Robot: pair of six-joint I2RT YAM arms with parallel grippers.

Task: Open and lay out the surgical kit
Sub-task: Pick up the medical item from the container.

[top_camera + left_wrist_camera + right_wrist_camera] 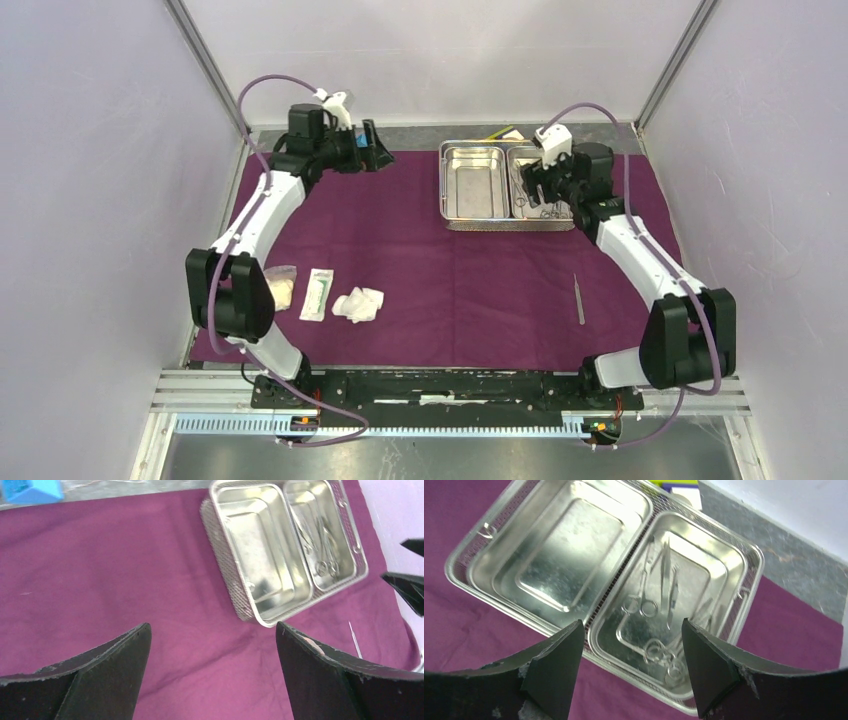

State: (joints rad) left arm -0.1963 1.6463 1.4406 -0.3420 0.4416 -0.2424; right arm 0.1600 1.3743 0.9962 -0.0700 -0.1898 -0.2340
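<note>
Cloth: spread flat over the table. It is soft and looks likely to ruck if dragged.

Tray: stands on the cloth's far side, right of centre. It is rigid, polished steel and probably slippery. Its left compartment is bare.

Clamps: several lie overlapped in the right compartment, ring handles toward the near wall. They are thin, stiff, light and slick, and lie flat against the steel floor. They are judged best pinched across the shank just above the rings, one at a time, since neighbours may snag.

Tweezers: on the cloth near the right arm, well apart from the tray.

Gauze and packet: on the near left of the cloth, beside each other. They are light and compressible.

Right gripper: hangs over the tray's divider and right compartment, jaws apart, holding nothing.

Left gripper: above the cloth's far left, jaws at full spread, holding nothing.
</note>
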